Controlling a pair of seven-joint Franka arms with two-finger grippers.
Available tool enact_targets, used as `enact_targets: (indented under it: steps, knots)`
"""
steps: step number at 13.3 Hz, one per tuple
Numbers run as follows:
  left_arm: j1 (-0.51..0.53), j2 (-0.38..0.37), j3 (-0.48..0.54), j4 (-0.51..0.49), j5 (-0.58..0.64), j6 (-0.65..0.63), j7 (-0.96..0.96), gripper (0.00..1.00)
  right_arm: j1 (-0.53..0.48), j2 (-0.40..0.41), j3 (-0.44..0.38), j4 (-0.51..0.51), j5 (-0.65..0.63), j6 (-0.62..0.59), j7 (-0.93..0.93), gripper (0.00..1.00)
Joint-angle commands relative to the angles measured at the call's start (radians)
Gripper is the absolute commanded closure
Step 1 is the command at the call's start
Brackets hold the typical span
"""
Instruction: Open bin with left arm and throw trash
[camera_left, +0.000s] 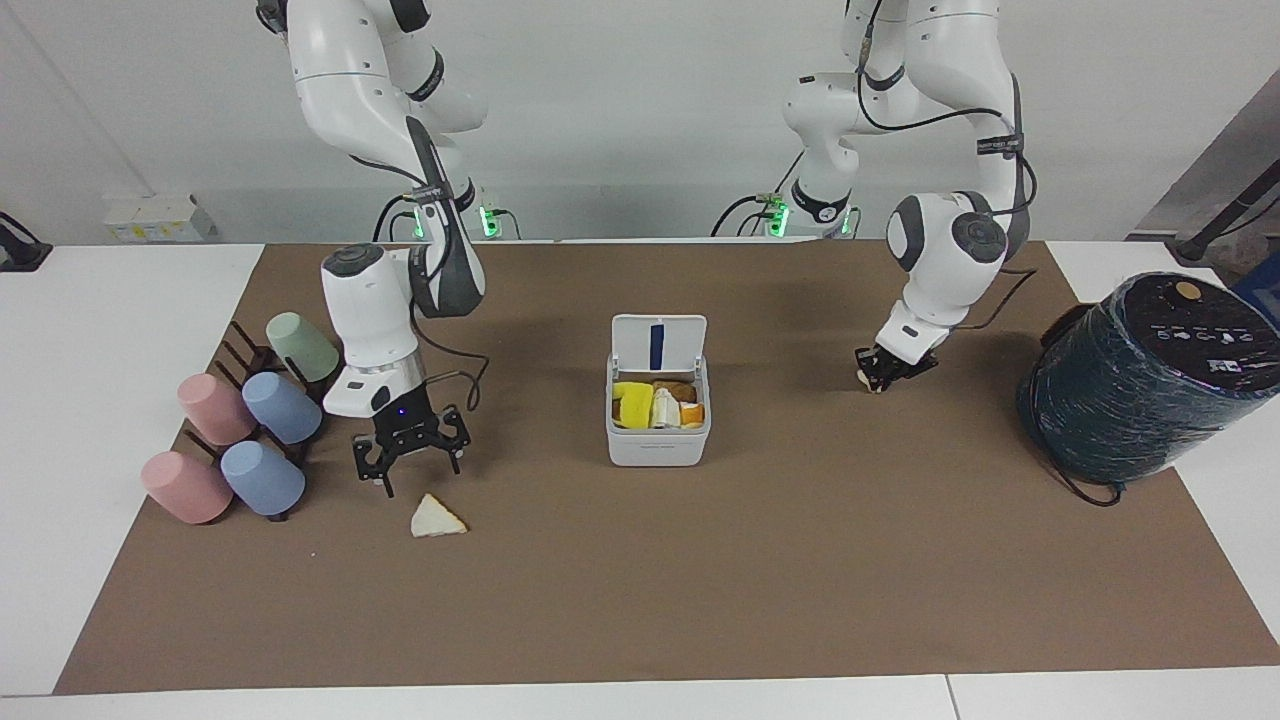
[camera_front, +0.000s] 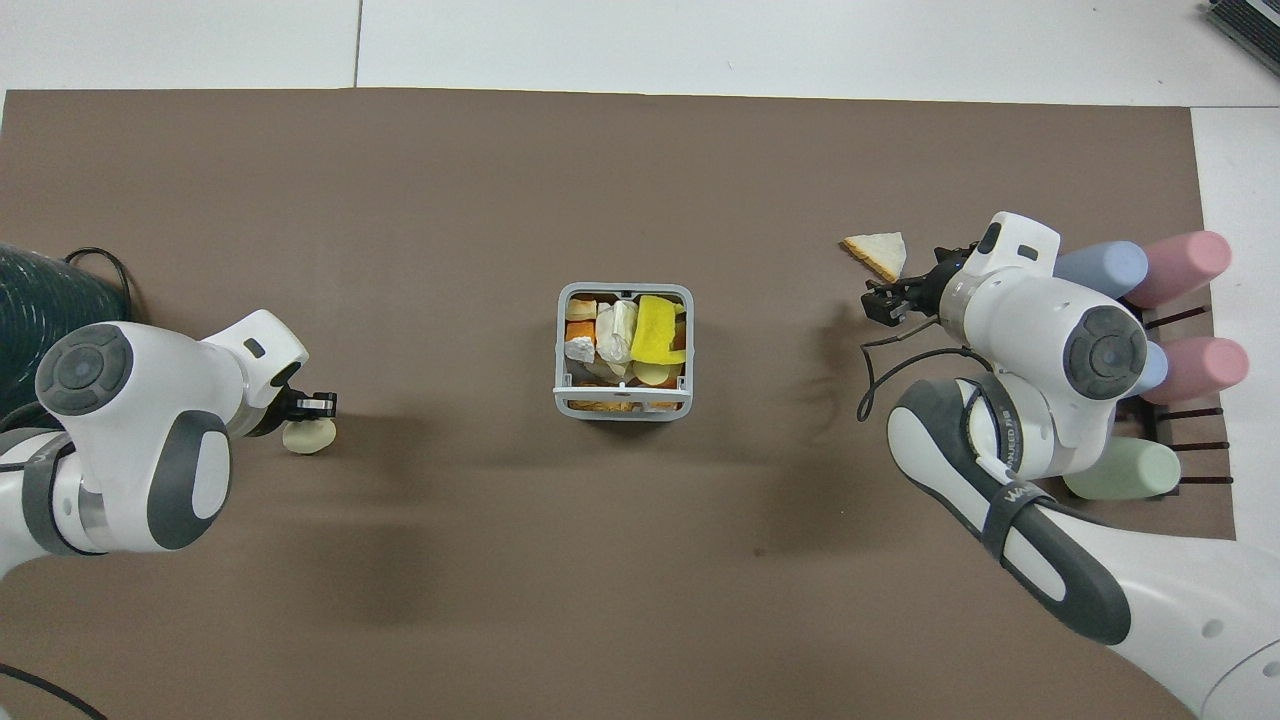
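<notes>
From the front, the small white square plastic bin (camera_left: 658, 420) stands open. The left gripper (camera_left: 884, 378) pinches a round cream scrap (camera_left: 866, 380).

From above, the right gripper (camera_front: 884, 300) is spread beside the cream triangle wedge (camera_front: 878, 252).

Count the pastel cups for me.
5, all on the rack at the right arm's end: green cup nearest the robots, blue cup and pink cup next, second blue cup and second pink cup farthest.
</notes>
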Motion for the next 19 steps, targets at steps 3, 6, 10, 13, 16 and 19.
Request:
enact_targets:
  steps: [3,6,10,13,16,19]
  knots:
    - [-0.077,0.031,0.006,0.194,0.023,-0.096,-0.073,1.00,-0.020,0.034,0.013,-0.030,-0.022,0.132,-0.016,0.34]
    - [-0.181,0.097,0.006,0.419,0.025,-0.239,-0.266,1.00,-0.014,0.048,0.013,-0.050,-0.022,0.185,-0.007,0.46]
    - [-0.310,0.142,0.002,0.558,0.011,-0.270,-0.481,1.00,-0.012,0.055,0.013,-0.068,-0.022,0.234,-0.003,0.48]
    - [-0.387,0.154,-0.001,0.563,-0.027,-0.165,-0.590,1.00,-0.014,0.058,0.013,-0.077,-0.022,0.262,-0.002,0.59]
    - [-0.447,0.157,-0.001,0.553,-0.058,-0.100,-0.627,1.00,-0.012,0.058,0.014,-0.076,-0.020,0.267,0.007,0.75]
    - [-0.490,0.157,-0.001,0.537,-0.059,-0.060,-0.659,1.00,-0.012,0.061,0.014,-0.076,-0.020,0.298,0.018,1.00]
